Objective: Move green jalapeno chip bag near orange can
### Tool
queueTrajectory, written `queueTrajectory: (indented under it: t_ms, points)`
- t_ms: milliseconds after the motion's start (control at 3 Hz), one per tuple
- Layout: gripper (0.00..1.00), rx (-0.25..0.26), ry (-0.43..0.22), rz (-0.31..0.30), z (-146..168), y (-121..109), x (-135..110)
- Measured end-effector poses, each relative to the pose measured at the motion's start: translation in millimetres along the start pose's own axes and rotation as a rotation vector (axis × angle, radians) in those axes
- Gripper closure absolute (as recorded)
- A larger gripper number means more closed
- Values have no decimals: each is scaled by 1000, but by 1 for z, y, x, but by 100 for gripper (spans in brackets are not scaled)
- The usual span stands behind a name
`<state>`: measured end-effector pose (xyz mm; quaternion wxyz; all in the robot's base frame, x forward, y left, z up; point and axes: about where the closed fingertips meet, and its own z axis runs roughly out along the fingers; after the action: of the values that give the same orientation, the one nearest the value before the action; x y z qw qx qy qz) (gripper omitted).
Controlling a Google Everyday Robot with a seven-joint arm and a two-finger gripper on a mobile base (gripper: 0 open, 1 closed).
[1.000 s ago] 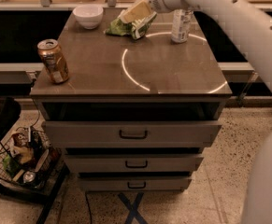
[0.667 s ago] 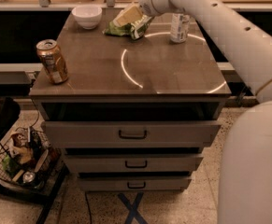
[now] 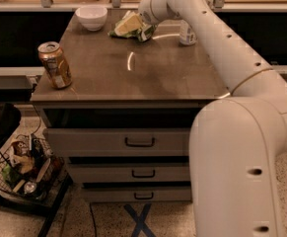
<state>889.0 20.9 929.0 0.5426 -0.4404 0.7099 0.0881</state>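
Observation:
The green jalapeno chip bag [image 3: 130, 26] lies wrinkled at the back of the brown table top, just right of a white bowl. The orange can [image 3: 55, 65] stands upright near the table's front left corner, well away from the bag. My gripper [image 3: 144, 15] is at the end of the white arm that reaches in from the lower right. It sits right at the bag's upper right edge, touching or just over it. Its tan finger shows in front of the bag.
A white bowl [image 3: 91, 17] stands at the back left. A white printed can [image 3: 186, 33] stands at the back right, partly behind my arm. The table [image 3: 133, 78] has drawers below. A wire basket of clutter [image 3: 24, 169] sits on the floor at left.
The gripper has shifted a little to the left, toward the bowl. The arm now fills more of the right side. The can has not moved.

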Motion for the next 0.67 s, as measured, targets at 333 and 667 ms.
queueTrajectory:
  t_ms: [333,667]
  points:
    - [0,-34,6,45,26,2,15]
    - [17,-43,20,73,45,0,32]
